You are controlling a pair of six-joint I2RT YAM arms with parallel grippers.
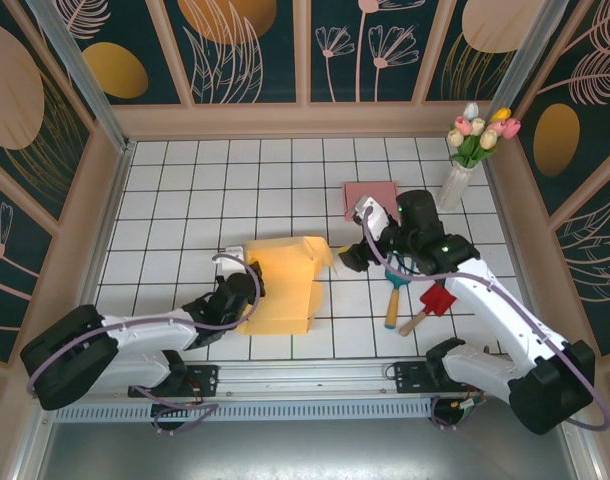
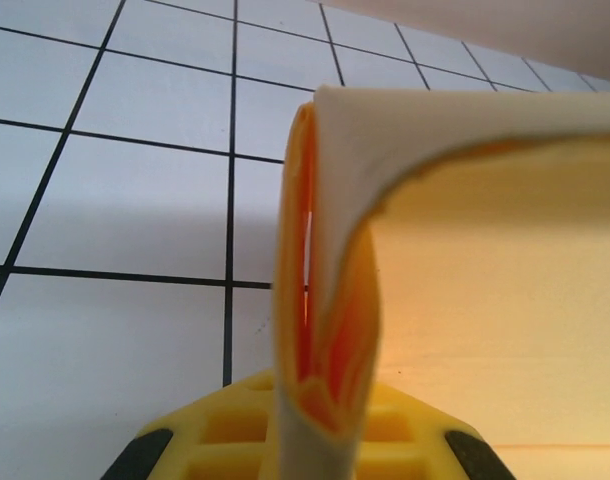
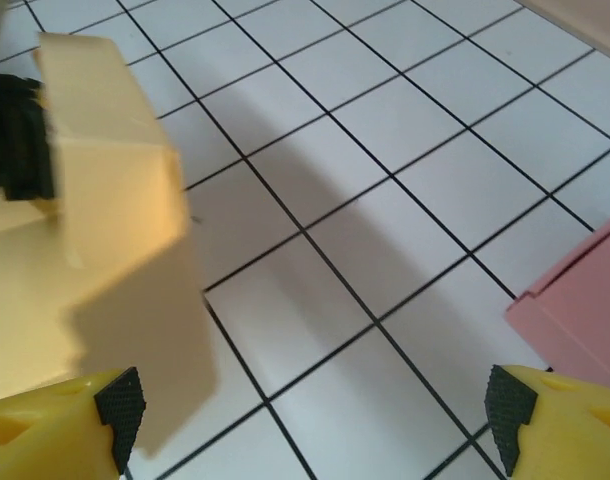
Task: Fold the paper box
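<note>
The yellow paper box [image 1: 285, 285] lies partly folded on the white grid table, with a raised flap at its far right corner. My left gripper [image 1: 243, 297] sits at the box's left edge. In the left wrist view a folded edge of the box [image 2: 325, 300] stands upright between the jaws of the left gripper [image 2: 305, 462], which is nearly shut; the pads pinch the paper. My right gripper [image 1: 347, 258] hovers just right of the raised flap, open and holding nothing. In the right wrist view the box [image 3: 95, 200] is at the left, beyond the right gripper [image 3: 310, 425].
A flat pink paper piece [image 1: 370, 197] lies behind the right gripper and shows as the pink piece [image 3: 575, 310] in the right wrist view. A vase of tulips [image 1: 457, 180] stands at the back right. A wooden-handled tool [image 1: 393, 298] and a red spatula [image 1: 433, 303] lie under the right arm.
</note>
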